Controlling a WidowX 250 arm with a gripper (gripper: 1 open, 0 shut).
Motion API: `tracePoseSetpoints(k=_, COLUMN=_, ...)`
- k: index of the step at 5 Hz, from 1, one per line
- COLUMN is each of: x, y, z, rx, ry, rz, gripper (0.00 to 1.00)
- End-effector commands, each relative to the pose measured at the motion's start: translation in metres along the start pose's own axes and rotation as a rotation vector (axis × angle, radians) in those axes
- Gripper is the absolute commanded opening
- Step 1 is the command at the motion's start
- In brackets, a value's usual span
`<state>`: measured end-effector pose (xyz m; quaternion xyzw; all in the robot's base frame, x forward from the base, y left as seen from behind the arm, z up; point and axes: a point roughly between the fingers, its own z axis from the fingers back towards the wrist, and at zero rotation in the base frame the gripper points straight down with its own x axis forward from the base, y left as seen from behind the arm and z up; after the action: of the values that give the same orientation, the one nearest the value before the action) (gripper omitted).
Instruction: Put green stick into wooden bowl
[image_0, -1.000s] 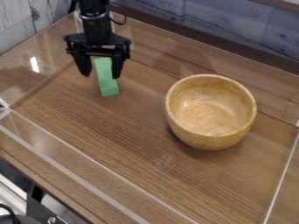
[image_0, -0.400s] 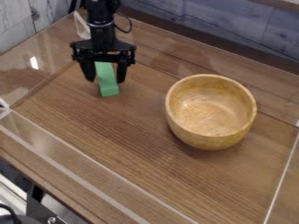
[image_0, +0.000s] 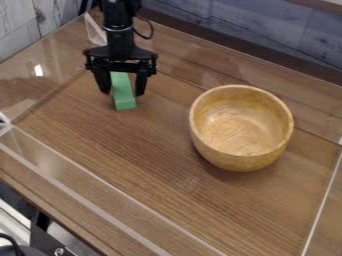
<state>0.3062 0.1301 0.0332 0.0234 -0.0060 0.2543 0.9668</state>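
Observation:
A small bright green stick (image_0: 123, 90) lies on the wooden table at the upper left. My black gripper (image_0: 120, 82) hangs straight down over it, open, with one finger on each side of the stick's far end. I cannot tell whether the fingers touch the table. The round light wooden bowl (image_0: 242, 127) stands to the right of the stick with nothing inside it.
Clear plastic walls (image_0: 54, 160) run along the table's left and front sides, and another stands at the right edge (image_0: 321, 210). A grey plank wall (image_0: 254, 25) closes the back. Bare tabletop (image_0: 147, 170) lies between the stick and the front wall.
The gripper has dropped lower around the green stick and shifted slightly right. Its fingers stay open. The stick and bowl have not moved.

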Motion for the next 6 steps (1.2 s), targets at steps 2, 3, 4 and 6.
tracePoseSetpoints(k=2, x=0.0109, y=-0.0024, z=0.0169, rx=0.0, ry=-0.036, rz=-0.003, gripper=1.0)
tracePoseSetpoints(k=3, x=0.0111, y=-0.0024, z=0.017, rx=0.002, ry=-0.028, rz=-0.002, gripper=1.0)
tracePoseSetpoints(k=4, x=0.0114, y=-0.0026, z=0.0171, rx=0.002, ry=-0.019, rz=-0.001, gripper=1.0)
tracePoseSetpoints(k=6, x=0.0105, y=-0.0032, z=0.0184, rx=0.001, ry=-0.002, rz=-0.002, gripper=1.0)
